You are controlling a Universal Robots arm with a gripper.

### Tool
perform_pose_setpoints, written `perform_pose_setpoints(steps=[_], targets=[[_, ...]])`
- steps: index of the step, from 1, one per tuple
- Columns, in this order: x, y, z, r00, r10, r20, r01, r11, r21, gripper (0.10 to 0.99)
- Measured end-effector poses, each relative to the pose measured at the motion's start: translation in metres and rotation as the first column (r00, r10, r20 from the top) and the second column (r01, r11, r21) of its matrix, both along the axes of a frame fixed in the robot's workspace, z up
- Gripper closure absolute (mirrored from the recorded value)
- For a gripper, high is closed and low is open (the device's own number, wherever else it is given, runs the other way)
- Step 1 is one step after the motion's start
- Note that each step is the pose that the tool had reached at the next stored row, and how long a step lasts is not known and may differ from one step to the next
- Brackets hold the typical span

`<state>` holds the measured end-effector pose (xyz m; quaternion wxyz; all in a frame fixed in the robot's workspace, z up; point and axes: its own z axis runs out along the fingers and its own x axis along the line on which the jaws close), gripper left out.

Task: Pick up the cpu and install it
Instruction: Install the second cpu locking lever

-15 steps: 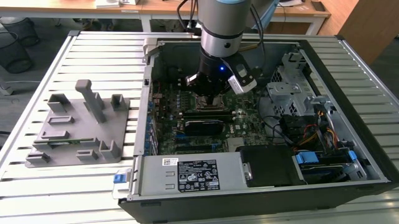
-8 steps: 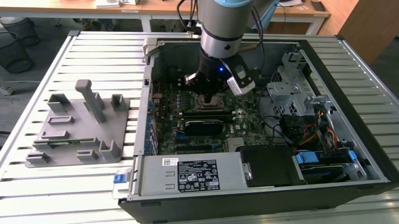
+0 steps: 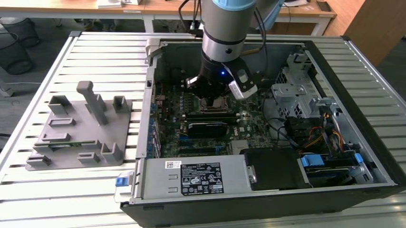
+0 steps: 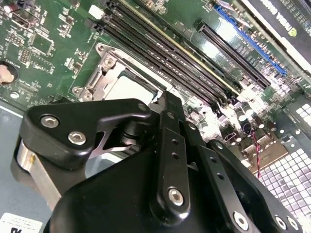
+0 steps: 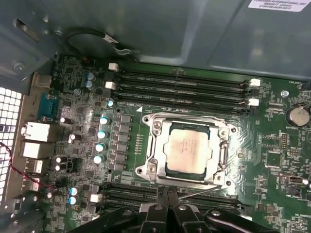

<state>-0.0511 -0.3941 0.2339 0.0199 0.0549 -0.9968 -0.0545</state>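
- The gripper (image 5: 167,204) hangs low over the motherboard (image 3: 254,126) inside the open computer case (image 3: 355,156); in the first wrist view its two black fingers (image 5: 160,196) stand pressed together with nothing between them.
- In the second wrist view the gripper (image 4: 167,104) shows as a black linkage with silver screws, its tips close above the socket's edge.
- The cpu (image 5: 187,148) lies flat in the socket frame (image 5: 155,145), its silver top bare, just beyond the fingertips and not touching them. A pale corner of the cpu (image 4: 131,87) also shows past the gripper in the second wrist view.
- A thin metal lever (image 5: 201,191) runs along the socket's side nearest the fingers.
- Rows of black memory slots (image 5: 180,87) lie on the far side of the socket, and further black slots sit just under the fingertips.
- A column of silver-topped capacitors (image 5: 101,141) stands beside the socket.
- In the exterior view the arm (image 3: 228,33) comes down into the middle of the case, toward its back wall, with the gripper (image 3: 212,97) over the socket area.
- The case lies on a slatted metal table (image 3: 95,52). A grey fixture (image 3: 82,128) with upright blocks sits near the table's edge on the exterior view's left, well apart from the gripper.
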Motion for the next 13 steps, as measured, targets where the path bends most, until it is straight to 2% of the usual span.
perform_pose_setpoints(steps=[3, 13], targets=[[-0.0002, -0.0002, -0.0029, 1.0000, -0.001, -0.0021, 0.001, 1.0000, 0.000, 0.980], [-0.0003, -0.0004, -0.0117, 1.0000, -0.001, -0.0026, 0.001, 1.0000, 0.000, 0.980]])
